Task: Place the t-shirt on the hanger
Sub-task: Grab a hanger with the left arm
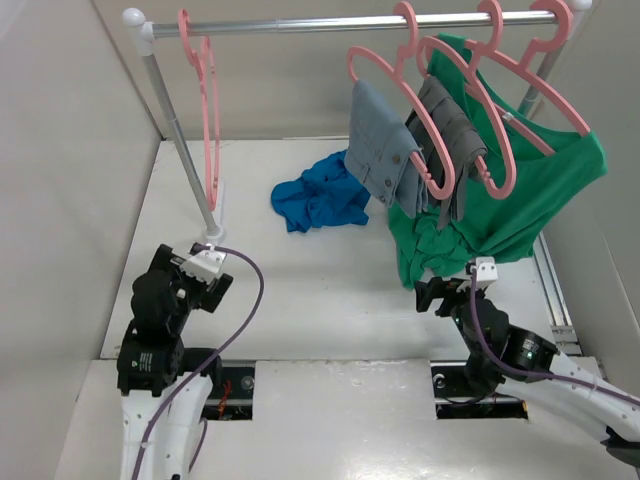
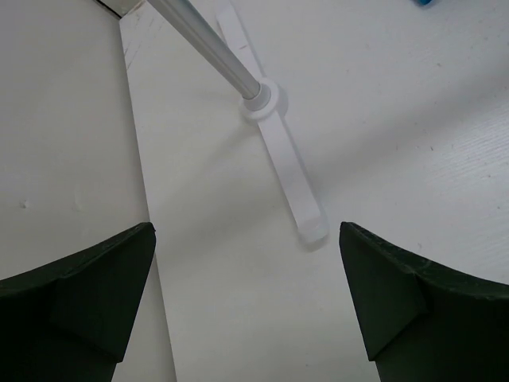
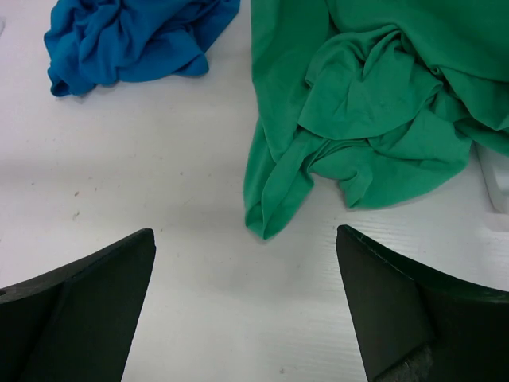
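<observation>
The bright blue t-shirt (image 1: 320, 194) lies crumpled on the white table in the middle, left of the hanging clothes. It also shows at the top left of the right wrist view (image 3: 131, 36). The bare pink hanger (image 1: 205, 95) hangs at the left end of the rail. My left gripper (image 1: 208, 262) is open and empty near the rack's left pole base, well left of the t-shirt. My right gripper (image 1: 440, 292) is open and empty just below the green shirt's hem.
A clothes rack (image 1: 340, 22) spans the back. Its left pole (image 2: 208, 46) stands on a white foot (image 2: 290, 171). Pink hangers on the right bear a denim garment (image 1: 380, 145), a grey garment (image 1: 450, 135) and a large green shirt (image 3: 374, 103). Walls close in left and right.
</observation>
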Controlling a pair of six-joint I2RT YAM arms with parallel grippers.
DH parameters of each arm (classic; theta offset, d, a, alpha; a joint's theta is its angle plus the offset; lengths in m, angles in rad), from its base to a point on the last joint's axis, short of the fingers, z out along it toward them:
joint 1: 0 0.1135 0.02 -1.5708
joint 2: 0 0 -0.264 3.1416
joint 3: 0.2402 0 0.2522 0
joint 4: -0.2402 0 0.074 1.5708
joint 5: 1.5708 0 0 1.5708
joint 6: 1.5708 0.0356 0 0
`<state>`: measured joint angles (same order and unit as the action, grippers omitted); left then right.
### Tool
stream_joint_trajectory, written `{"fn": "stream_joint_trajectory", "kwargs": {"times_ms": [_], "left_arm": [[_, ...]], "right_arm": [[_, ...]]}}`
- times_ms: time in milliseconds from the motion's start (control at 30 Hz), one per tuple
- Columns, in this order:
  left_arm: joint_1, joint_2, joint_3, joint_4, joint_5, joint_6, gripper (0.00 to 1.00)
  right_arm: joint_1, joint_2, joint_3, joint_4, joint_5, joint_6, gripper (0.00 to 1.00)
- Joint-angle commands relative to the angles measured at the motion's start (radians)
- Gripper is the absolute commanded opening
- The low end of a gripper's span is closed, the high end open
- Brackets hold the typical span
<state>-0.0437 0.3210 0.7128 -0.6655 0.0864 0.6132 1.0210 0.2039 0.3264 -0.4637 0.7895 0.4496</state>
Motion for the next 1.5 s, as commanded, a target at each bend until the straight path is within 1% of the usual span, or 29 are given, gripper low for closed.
{"fn": "stream_joint_trajectory", "kwargs": {"times_ms": [0,33,100,133,200,233,267,300,367,500,533,600,667,700,733,767,800,833,933,1067,1133,1233,1267,1367,1433,1467], "left_arm": [[0.002,0.004,0.007,-0.014,-0.007,-0.003,1.00],[0.002,0.004,0.023,-0.026,-0.007,-0.012,1.00],[0.002,-0.017,0.051,-0.045,0.010,0.023,1.00],[0.002,-0.017,0.062,-0.060,0.056,0.054,1.00],[0.002,-0.042,0.129,-0.141,0.140,0.126,1.00],[0.002,-0.042,0.158,-0.173,0.245,0.144,1.00],[0.002,-0.060,0.186,-0.210,0.292,0.145,1.00],[0.002,-0.089,0.229,-0.210,0.330,0.145,1.00],[0.002,-0.123,0.255,-0.201,0.403,0.108,1.00],[0.002,-0.158,0.330,-0.187,0.472,0.065,1.00],[0.002,-0.149,0.377,-0.187,0.472,0.065,1.00],[0.002,-0.120,0.430,-0.178,0.507,0.031,1.00],[0.002,-0.082,0.497,-0.135,0.530,-0.042,1.00],[0.002,-0.070,0.513,-0.105,0.530,-0.084,1.00],[0.002,-0.060,0.525,-0.023,0.521,-0.136,1.00],[0.002,-0.040,0.548,0.022,0.509,-0.235,1.00],[0.002,-0.030,0.557,0.067,0.495,-0.280,1.00],[0.002,-0.020,0.568,0.149,0.474,-0.321,1.00],[0.002,0.027,0.616,0.219,0.487,-0.410,1.00],[0.002,0.110,0.681,0.253,0.497,-0.501,1.00],[0.011,0.160,0.698,0.276,0.497,-0.526,0.99],[0.011,0.238,0.731,0.310,0.497,-0.547,0.94],[0.011,0.260,0.744,0.319,0.460,-0.565,0.91],[0.011,0.317,0.775,0.345,0.437,-0.576,0.91],[0.011,0.317,0.775,0.388,0.426,-0.576,0.91],[0.011,0.326,0.763,0.401,0.426,-0.576,0.91]], "right_arm": [[-0.002,0.009,0.025,0.028,0.019,0.012,1.00],[-0.002,0.009,0.025,0.028,0.019,0.012,1.00],[-0.002,0.022,0.025,0.028,0.019,0.012,1.00],[-0.002,0.034,0.025,0.028,0.019,0.003,1.00],[-0.002,0.061,0.034,0.037,0.008,0.003,1.00],[-0.002,0.072,0.034,0.037,-0.001,-0.008,1.00],[-0.002,0.084,0.034,0.046,-0.001,-0.008,1.00],[-0.002,0.110,0.043,0.057,-0.013,-0.018,1.00],[-0.002,0.141,0.043,0.071,-0.038,-0.034,1.00],[-0.002,0.247,0.068,0.099,-0.074,-0.078,1.00],[-0.002,0.294,0.082,0.111,-0.075,-0.087,1.00],[-0.002,0.339,0.091,0.123,-0.084,-0.114,1.00],[-0.002,0.396,0.121,0.135,-0.095,-0.132,1.00],[-0.002,0.413,0.122,0.135,-0.095,-0.146,1.00],[-0.002,0.426,0.134,0.149,-0.105,-0.146,1.00],[-0.002,0.451,0.134,0.158,-0.105,-0.158,1.00],[-0.002,0.460,0.144,0.175,-0.114,-0.169,1.00],[-0.002,0.469,0.145,0.175,-0.125,-0.169,1.00],[-0.002,0.494,0.145,0.198,-0.138,-0.178,1.00],[-0.002,0.525,0.163,0.208,-0.162,-0.178,1.00],[-0.002,0.558,0.172,0.208,-0.173,-0.187,1.00],[-0.002,0.615,0.194,0.217,-0.182,-0.187,1.00],[-0.002,0.629,0.207,0.217,-0.191,-0.187,1.00],[-0.002,0.682,0.244,0.226,-0.202,-0.196,1.00],[-0.002,0.715,0.266,0.237,-0.211,-0.206,1.00],[-0.002,0.761,0.295,0.255,-0.225,-0.225,1.00]]}}
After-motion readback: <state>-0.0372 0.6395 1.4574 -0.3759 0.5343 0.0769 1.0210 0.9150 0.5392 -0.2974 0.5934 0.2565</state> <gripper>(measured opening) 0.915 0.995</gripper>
